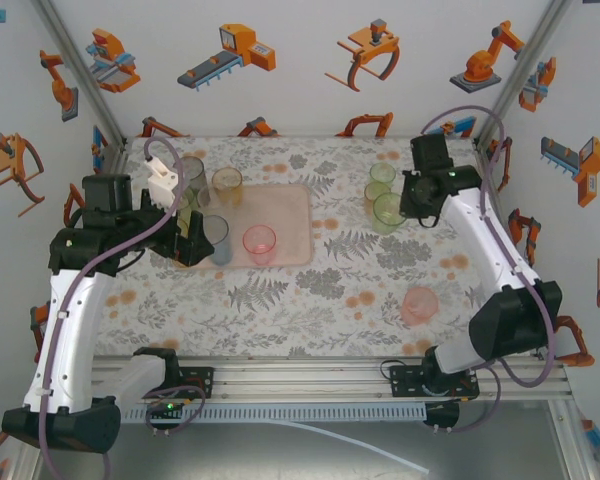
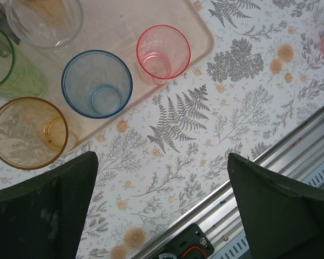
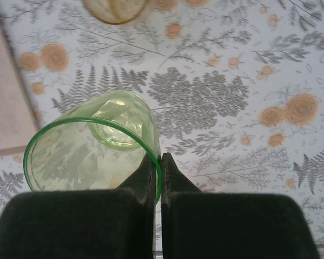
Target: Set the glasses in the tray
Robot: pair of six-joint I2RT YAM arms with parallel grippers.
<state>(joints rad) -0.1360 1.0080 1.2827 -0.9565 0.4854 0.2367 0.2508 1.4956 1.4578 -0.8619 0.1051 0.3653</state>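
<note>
One green glass [image 3: 92, 156] is pinched at its rim, the wall caught between the closed fingers of the right gripper [image 3: 157, 159]. It sits beyond the right edge of the tray [image 1: 292, 215], over the flowered table [image 3: 248, 65]. The left gripper [image 2: 162, 167] hangs with jaws spread wide above the tray's left end, close to a pink glass [image 2: 163, 53] and a blue glass [image 2: 96, 83] standing inside.

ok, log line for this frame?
left fingers open near tray | right fingers shut on green glass rim | blue glass, pink glass in tray | other pink glass on table
</note>
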